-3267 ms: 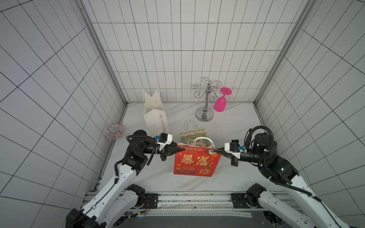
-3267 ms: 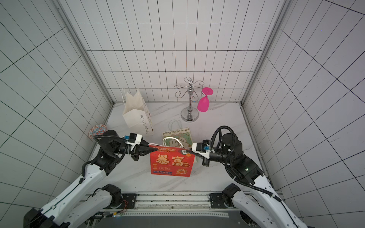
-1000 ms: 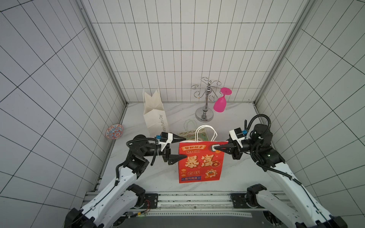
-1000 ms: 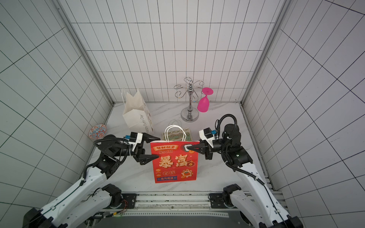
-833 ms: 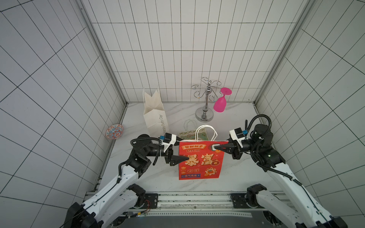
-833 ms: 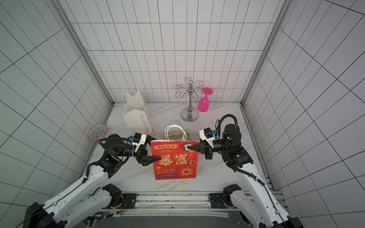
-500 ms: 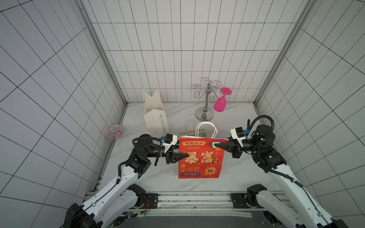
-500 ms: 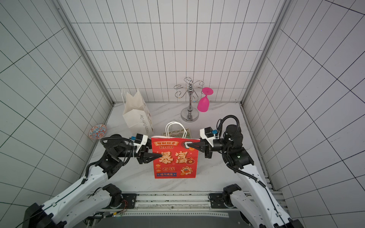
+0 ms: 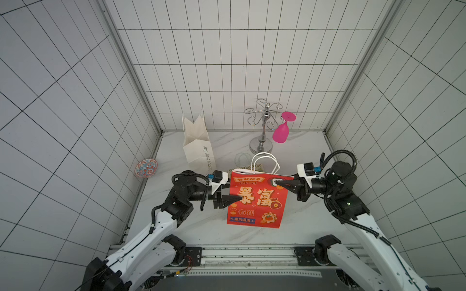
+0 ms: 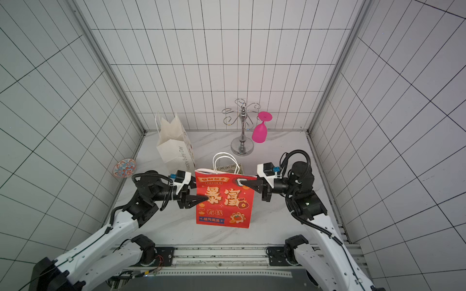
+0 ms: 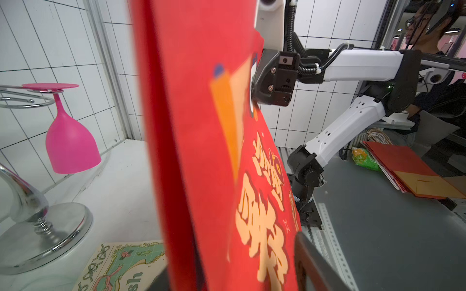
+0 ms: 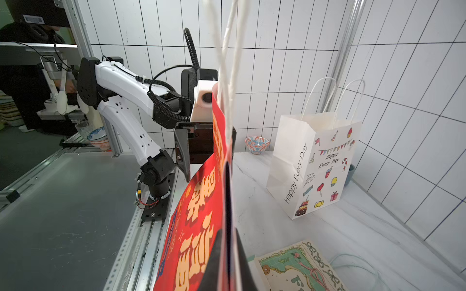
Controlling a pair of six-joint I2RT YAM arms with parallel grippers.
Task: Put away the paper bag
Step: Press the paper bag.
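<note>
Red paper bag (image 9: 254,201), upright between two sets of fingers.
Right fingers (image 9: 279,182) clenched on its upper corner; left fingers (image 9: 234,197) spread either side of the opposite edge, lower down, grip not discernible. White bag (image 9: 198,148) behind left fingers.

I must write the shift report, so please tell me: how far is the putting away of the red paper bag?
Done: the red paper bag is flattened and raised upright. In hand: the right pincer is shut on its top corner; the left pincer stands open around the opposite edge. Left: putting it away, perhaps beside the flat green bag behind it, I guess.
</note>
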